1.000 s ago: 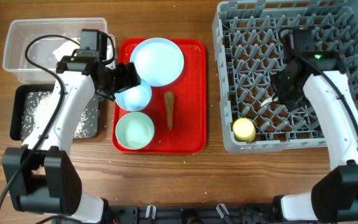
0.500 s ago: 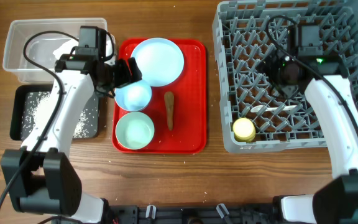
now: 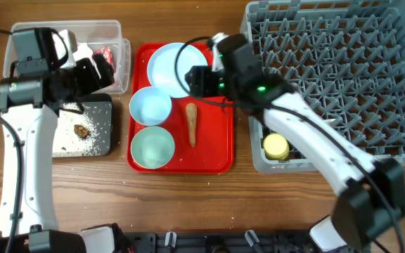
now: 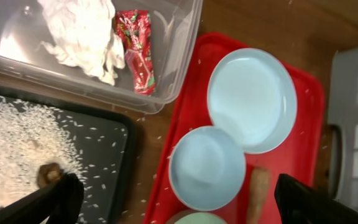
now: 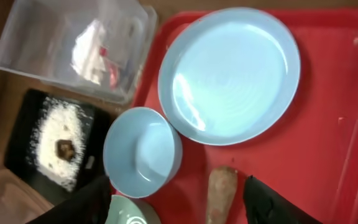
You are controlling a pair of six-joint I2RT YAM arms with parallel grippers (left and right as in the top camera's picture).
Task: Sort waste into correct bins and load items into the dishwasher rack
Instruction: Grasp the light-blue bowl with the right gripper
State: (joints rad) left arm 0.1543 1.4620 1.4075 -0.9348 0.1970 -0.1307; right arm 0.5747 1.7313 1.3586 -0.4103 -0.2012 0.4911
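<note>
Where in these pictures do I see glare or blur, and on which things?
Left wrist: a bright glare patch inside the clear tub; the fingers at the bottom corners are dark and unfocused. Right wrist: pale reflections on the pale-blue plate; the tub looks soft. Overhead: even light, sharp except for the motion-blurred right arm and gripper.

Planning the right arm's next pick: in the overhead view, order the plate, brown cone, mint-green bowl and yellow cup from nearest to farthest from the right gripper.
1. pale-blue plate, right by the right gripper, far end of the red tray.
2. brown cone, mid-tray.
3. mint-green bowl, tray's near-left corner.
4. yellow cup, in the rack, near corner.
</note>
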